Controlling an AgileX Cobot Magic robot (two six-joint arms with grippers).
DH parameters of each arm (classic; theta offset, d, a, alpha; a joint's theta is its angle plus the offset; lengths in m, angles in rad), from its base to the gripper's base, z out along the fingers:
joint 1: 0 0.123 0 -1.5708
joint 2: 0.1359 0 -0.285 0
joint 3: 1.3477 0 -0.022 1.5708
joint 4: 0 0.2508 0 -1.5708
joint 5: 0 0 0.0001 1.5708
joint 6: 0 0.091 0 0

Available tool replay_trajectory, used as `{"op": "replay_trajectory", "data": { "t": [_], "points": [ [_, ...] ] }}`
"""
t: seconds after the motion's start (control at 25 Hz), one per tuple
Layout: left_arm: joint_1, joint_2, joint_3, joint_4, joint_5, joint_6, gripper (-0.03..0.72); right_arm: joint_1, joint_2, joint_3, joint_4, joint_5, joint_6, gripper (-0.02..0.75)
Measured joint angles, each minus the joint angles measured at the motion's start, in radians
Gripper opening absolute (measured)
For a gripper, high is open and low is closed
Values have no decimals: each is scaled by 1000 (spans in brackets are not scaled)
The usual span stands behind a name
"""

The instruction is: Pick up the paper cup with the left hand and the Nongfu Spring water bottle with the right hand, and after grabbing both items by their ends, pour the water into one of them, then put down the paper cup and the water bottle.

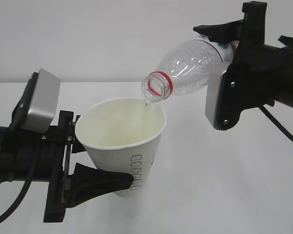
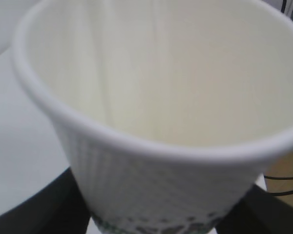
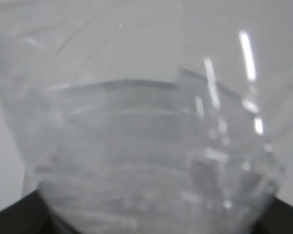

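the left hand [image 1: 105, 180] reaches in level from the left, clamped on the base of the paper cup [image 1: 122, 146], held tilted. the right hand [image 1: 224, 63] grips the bottle [image 1: 185, 73] by its rear end, neck angled down over the cup's rim, water [image 1: 146, 105] trickling in.

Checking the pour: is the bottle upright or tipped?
Tipped. The water bottle slants mouth-down over the paper cup, a thin stream of water leaving its mouth.
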Motion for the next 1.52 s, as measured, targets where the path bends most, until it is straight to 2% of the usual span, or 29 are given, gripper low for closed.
{"op": "replay_trajectory", "data": {
  "t": [1.52],
  "points": [
    [0,46,0,2,-8,0,498,0,0,0,0,-21,-4,494]
  ]
}}
